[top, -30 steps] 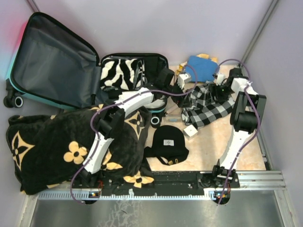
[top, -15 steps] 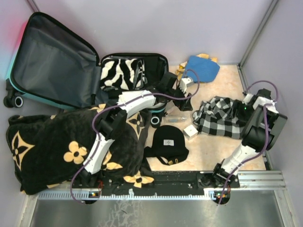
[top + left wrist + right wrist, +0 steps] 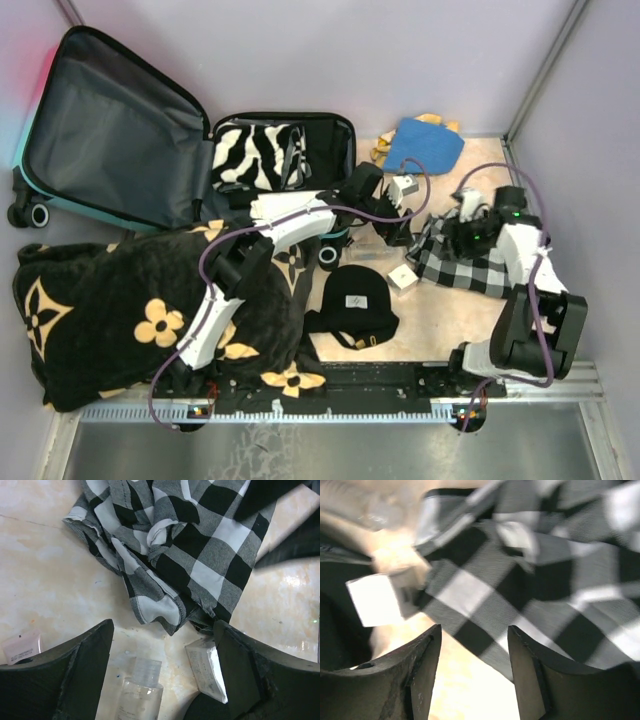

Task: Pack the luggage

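Beige tabletop shows between both pairs of fingers: left gripper and right gripper stand spread and empty, checked cloth just ahead of their tips. Better to close on a thick fold than an edge; the luggage lies open well apart, on the left fingers' side
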Action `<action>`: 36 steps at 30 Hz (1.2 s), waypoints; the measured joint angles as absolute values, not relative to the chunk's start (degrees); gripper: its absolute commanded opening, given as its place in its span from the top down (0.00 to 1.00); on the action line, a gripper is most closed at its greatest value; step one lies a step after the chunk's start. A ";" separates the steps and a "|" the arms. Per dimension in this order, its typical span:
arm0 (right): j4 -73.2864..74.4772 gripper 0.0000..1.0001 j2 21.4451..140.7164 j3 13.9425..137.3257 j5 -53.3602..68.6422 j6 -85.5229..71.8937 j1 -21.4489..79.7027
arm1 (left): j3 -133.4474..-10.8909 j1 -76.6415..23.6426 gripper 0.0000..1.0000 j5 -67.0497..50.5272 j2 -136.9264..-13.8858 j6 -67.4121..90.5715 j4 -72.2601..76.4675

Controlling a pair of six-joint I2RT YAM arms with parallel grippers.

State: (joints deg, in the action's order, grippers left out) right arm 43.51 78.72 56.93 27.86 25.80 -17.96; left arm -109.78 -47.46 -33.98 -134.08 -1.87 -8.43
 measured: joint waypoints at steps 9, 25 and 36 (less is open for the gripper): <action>33.36 0.54 87.55 50.54 29.74 17.50 -6.72 | -109.78 -45.78 0.12 -33.80 -134.08 4.10 -7.53; 29.45 0.06 91.81 57.10 41.01 6.11 -10.13 | -111.96 -45.08 0.01 -31.92 -134.67 21.28 -4.05; 43.90 0.01 77.84 62.76 28.34 10.09 -32.84 | -115.50 -44.97 0.03 -22.22 -142.41 23.75 -3.99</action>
